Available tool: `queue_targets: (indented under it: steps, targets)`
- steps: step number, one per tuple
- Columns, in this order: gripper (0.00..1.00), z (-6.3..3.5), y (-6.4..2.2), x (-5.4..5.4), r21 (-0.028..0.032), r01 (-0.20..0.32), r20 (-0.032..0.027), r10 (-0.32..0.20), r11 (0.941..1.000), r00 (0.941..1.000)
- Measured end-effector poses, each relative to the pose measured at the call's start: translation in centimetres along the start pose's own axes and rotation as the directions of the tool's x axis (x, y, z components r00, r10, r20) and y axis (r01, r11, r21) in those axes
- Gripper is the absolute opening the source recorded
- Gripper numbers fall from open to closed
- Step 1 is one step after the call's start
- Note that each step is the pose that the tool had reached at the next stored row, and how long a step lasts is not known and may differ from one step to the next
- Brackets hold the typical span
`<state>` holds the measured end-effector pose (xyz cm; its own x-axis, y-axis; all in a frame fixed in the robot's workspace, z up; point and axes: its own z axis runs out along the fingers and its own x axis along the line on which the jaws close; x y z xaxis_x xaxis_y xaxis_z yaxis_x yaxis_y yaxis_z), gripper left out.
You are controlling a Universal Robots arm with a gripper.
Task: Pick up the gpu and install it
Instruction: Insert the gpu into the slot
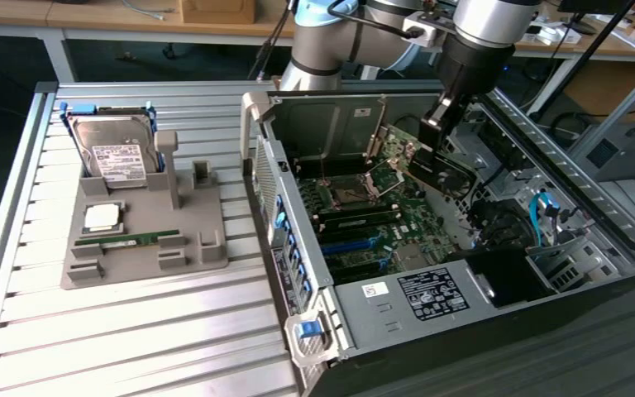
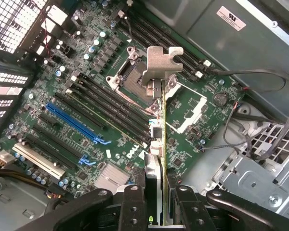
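Note:
My gripper (image 1: 441,116) reaches down into the open computer case (image 1: 295,273) and is shut on the gpu (image 1: 441,172), a dark flat card hanging tilted above the green motherboard (image 1: 367,217). In the wrist view the gpu (image 2: 158,126) appears edge-on between my black fingers (image 2: 134,207), its silvery bracket (image 2: 161,60) at the far end. The gripper (image 2: 157,211) clamps the card's near end. The card hovers over the motherboard (image 2: 86,91), near the processor socket (image 2: 135,79), apart from the blue slot (image 2: 74,122).
A grey holder (image 1: 146,248) on the slatted table at the exterior view's left carries a hard drive (image 1: 113,153), a processor chip (image 1: 102,217) and a green memory stick (image 1: 141,238). Cables (image 1: 544,217) and drive bays fill the case's right side.

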<state>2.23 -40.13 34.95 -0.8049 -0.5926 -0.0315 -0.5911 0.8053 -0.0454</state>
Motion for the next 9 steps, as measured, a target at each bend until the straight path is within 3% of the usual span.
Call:
queue_targets:
  steps: [9]
  targets:
    - [0.27,0.05,0.0,0.0,-0.0006,0.052,0.0017,-0.052,0.9987,0.9987]
